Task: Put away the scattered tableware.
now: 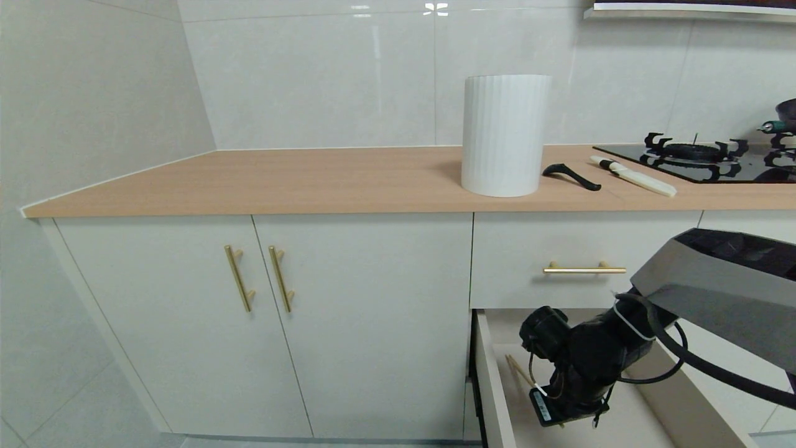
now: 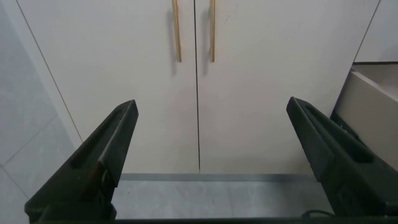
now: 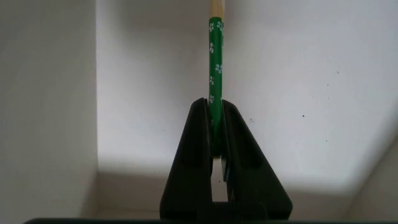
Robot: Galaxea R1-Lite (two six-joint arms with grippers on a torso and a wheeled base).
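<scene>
Chopstick (image 3: 215,50) sits clamped inside the right claw (image 3: 215,107).

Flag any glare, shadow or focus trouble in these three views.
Head view: glare spots on the wall tiles; the white canister throws a soft shadow on the counter. Right wrist view: right gripper is a dark silhouette against the bright drawer floor, green chopstick sharp. Left wrist view: even light, left gripper fingers dark, slightly soft.

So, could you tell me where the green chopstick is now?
The right pincer grips the green chopstick inside the open drawer, low on the head view's right.
</scene>
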